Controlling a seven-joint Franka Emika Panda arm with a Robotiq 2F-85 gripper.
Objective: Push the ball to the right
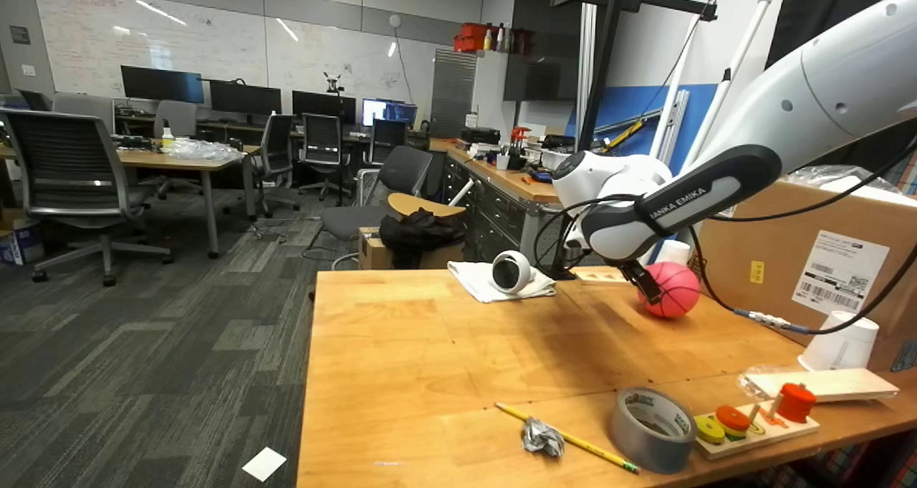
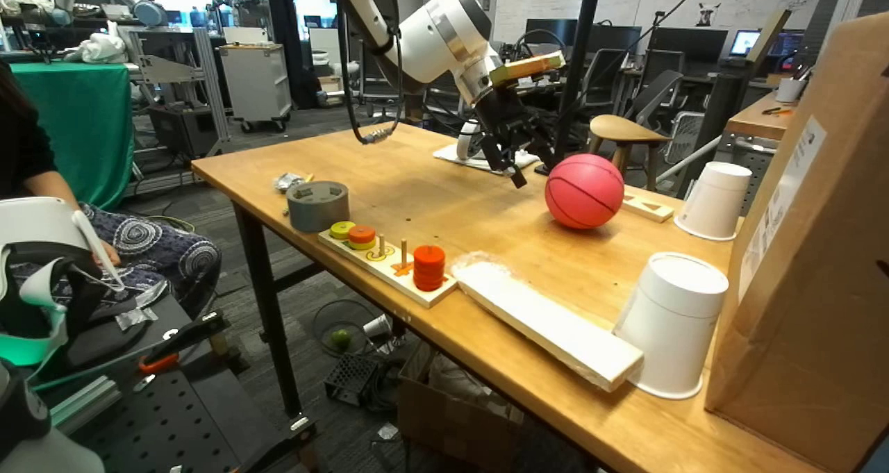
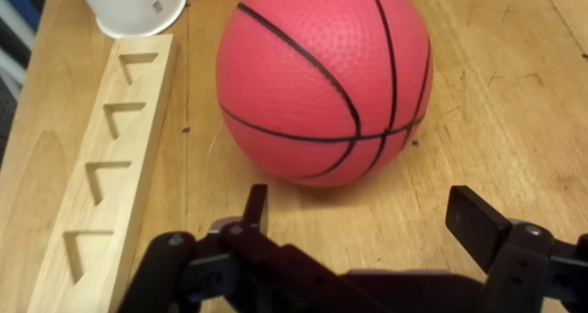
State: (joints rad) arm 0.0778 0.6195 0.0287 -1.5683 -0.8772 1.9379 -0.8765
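The ball (image 1: 679, 291), pinkish-red with dark seam lines, rests on the wooden table toward the cardboard box side. It shows whole in an exterior view (image 2: 585, 192) and large in the wrist view (image 3: 321, 74), with its top cut off. My gripper (image 3: 359, 188) is open with nothing between its fingers. In the wrist view the ball lies just beyond the fingertips, nearer the left finger. In an exterior view the gripper (image 2: 533, 170) is tilted down beside the ball. In an exterior view the gripper (image 1: 650, 291) overlaps the ball's edge. I cannot tell whether they touch.
A wooden strip with triangular cutouts (image 3: 115, 143) lies beside the ball. White cups (image 2: 715, 198) and a cardboard box (image 2: 806, 251) stand past it. A grey tape roll (image 1: 653, 431), peg toy (image 1: 759, 423), pencil (image 1: 591, 446) and white cloth (image 1: 473, 280) are on the table.
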